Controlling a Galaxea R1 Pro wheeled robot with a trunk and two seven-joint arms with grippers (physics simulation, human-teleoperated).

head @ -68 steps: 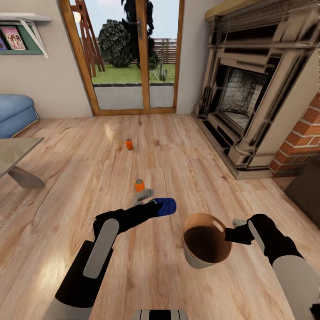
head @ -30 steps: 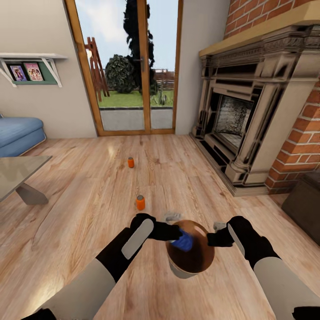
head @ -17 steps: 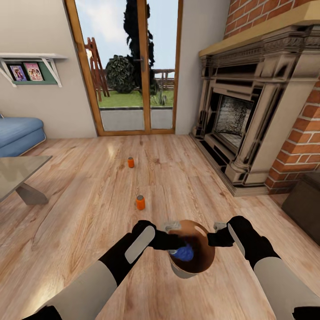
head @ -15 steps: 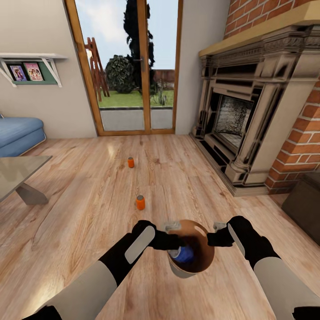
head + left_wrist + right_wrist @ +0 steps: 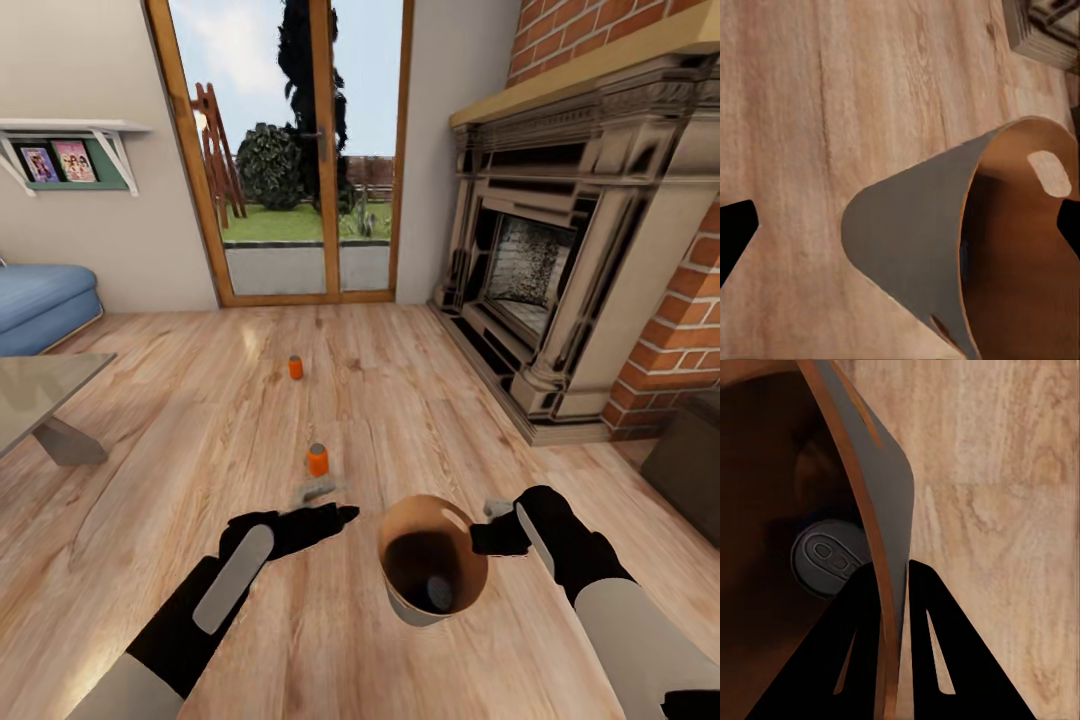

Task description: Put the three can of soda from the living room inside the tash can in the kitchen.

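Note:
My right gripper [image 5: 488,537] is shut on the rim of the trash can [image 5: 405,590], a grey bin with a tan-brown inside, holding it above the wood floor. The dark blue soda can [image 5: 438,592] stands at the bin's bottom, its silver top [image 5: 832,556] facing up. In the right wrist view the fingers [image 5: 862,607] pinch the bin's wall [image 5: 881,495]. My left gripper [image 5: 335,503] hangs open and empty, just left of the bin. The left wrist view looks at the bin's grey outside [image 5: 907,247] and oval handle slot [image 5: 1048,172]. Two orange cans [image 5: 317,459] [image 5: 295,367] stand upright on the floor ahead.
A stone fireplace [image 5: 560,270] with brick surround fills the right side. Glass doors [image 5: 300,150] stand at the back. A blue sofa [image 5: 40,300] and a glass table [image 5: 40,395] are at the left. A dark box [image 5: 690,470] sits at the far right.
My left gripper let go of the blue can over the bin and drew back to the left. The can dropped to the bin's bottom.

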